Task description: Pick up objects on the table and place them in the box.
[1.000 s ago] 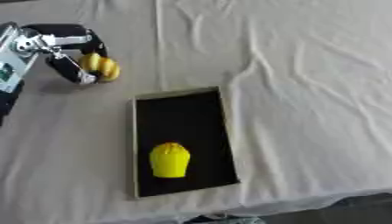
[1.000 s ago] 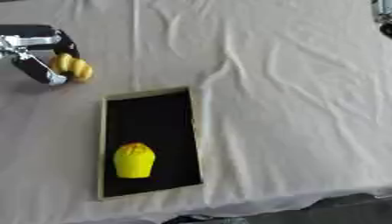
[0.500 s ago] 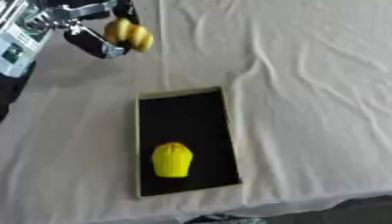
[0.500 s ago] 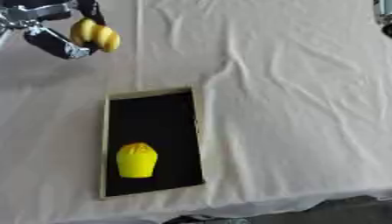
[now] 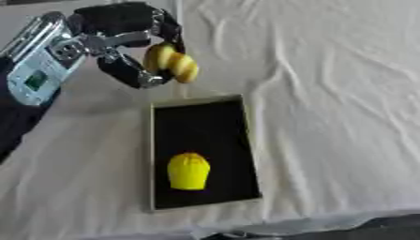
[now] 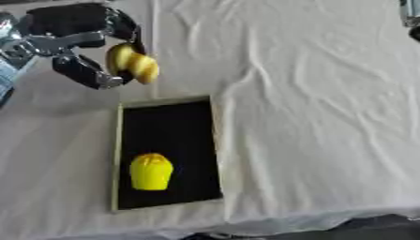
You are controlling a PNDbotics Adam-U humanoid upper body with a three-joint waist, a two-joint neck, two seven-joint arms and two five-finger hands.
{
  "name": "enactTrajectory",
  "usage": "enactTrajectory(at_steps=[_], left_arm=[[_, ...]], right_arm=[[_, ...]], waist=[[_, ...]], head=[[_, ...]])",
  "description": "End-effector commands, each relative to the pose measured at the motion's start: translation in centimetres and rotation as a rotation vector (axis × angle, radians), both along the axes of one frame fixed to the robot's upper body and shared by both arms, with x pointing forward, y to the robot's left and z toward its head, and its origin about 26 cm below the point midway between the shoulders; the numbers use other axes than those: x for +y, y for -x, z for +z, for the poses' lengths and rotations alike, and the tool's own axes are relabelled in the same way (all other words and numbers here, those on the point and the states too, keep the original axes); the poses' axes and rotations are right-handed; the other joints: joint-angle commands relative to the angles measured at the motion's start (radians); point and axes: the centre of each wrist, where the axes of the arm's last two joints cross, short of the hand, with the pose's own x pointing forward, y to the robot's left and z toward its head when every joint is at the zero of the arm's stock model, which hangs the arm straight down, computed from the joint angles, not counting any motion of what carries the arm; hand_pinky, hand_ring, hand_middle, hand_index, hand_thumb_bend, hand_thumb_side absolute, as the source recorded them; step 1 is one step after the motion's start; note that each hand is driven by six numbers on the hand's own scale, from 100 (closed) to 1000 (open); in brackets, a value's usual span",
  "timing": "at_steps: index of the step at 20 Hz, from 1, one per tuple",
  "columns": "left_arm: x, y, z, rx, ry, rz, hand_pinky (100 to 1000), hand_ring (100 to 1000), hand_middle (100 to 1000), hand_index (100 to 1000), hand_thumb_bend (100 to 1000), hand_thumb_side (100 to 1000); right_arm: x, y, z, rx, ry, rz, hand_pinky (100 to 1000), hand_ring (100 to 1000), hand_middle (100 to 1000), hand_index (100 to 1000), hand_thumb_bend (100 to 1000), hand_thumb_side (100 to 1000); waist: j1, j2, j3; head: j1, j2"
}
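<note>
On table (image 5: 328, 93), wrinkled white cloth (image 5: 320, 61)

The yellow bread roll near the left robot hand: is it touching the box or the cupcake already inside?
Apart. In the left eye view the yellow bread roll sits in the left robot hand, beyond the box rim, far from the cupcake inside.

The left hand (image 5: 123, 42) covers the near side of the yellow bread roll, so its full shape cannot be told. Its arm is cut off at the left edge. A dark part (image 6: 410, 16) at the top right corner is cut off too.
</note>
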Motion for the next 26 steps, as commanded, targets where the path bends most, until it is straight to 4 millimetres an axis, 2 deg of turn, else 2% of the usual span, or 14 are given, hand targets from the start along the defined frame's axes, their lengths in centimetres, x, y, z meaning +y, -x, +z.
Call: enactTrajectory(at_steps=[1, 6, 10, 15, 19, 20, 21, 24, 26], left_arm=[[-1.7, 1.8, 0.7, -0.043, 0.000, -0.025, 698, 611, 528, 670, 100, 100], [-3.4, 4.6, -0.4, -0.014, -0.044, -0.044, 696, 616, 540, 685, 100, 100], [-4.7, 6.0, -1.1, 0.024, -0.076, -0.057, 697, 619, 548, 693, 100, 100], [-5.4, 5.9, -2.5, 0.056, -0.126, -0.031, 703, 628, 562, 709, 100, 100], [-5.2, 5.4, -3.4, 0.070, -0.169, 0.021, 762, 699, 634, 792, 100, 100], [-5.1, 5.3, -3.6, 0.072, -0.183, 0.032, 827, 775, 722, 861, 142, 100], [-5.1, 5.2, -3.7, 0.072, -0.195, 0.041, 853, 805, 753, 886, 182, 102], [-4.8, 5.2, -3.6, 0.053, -0.212, 0.057, 953, 887, 824, 938, 407, 321], [-4.7, 5.2, -3.5, 0.036, -0.222, 0.058, 1000, 928, 849, 951, 502, 383]], right_arm=[[0.0, 0.3, 0.9, -0.019, 0.014, 0.005, 956, 845, 626, 829, 100, 368], [0.0, 0.3, 0.8, -0.013, 0.015, 0.004, 958, 846, 626, 829, 100, 385], [-0.1, 0.4, 0.8, -0.012, 0.015, -0.001, 958, 846, 625, 829, 100, 393], [-0.1, 0.4, 0.8, -0.015, 0.012, -0.004, 959, 846, 625, 829, 100, 399], [-0.1, 0.4, 0.8, -0.013, 0.007, -0.006, 961, 846, 624, 829, 100, 411], [-0.1, 0.4, 0.7, -0.012, 0.007, -0.006, 961, 846, 623, 829, 100, 415], [-0.1, 0.4, 0.7, -0.011, 0.006, -0.007, 961, 846, 623, 829, 100, 415], [-0.2, 0.4, 0.7, -0.009, 0.005, -0.008, 962, 846, 623, 829, 100, 417], [-0.2, 0.4, 0.6, -0.008, 0.005, -0.008, 962, 846, 623, 829, 100, 418]], waist=[[-0.003, -0.025, 0.002], [-0.001, -0.025, 0.007], [0.001, -0.021, 0.010], [0.003, -0.015, 0.011], [0.006, -0.013, 0.010], [0.007, -0.012, 0.010], [0.007, -0.012, 0.010], [0.008, -0.013, 0.009], [0.009, -0.013, 0.009]], head=[[-0.005, 0.005], [-0.015, 0.005], [-0.030, 0.005], [-0.039, 0.005], [-0.037, 0.005], [-0.037, 0.005], [-0.037, 0.005], [-0.037, 0.005], [-0.037, 0.005]])
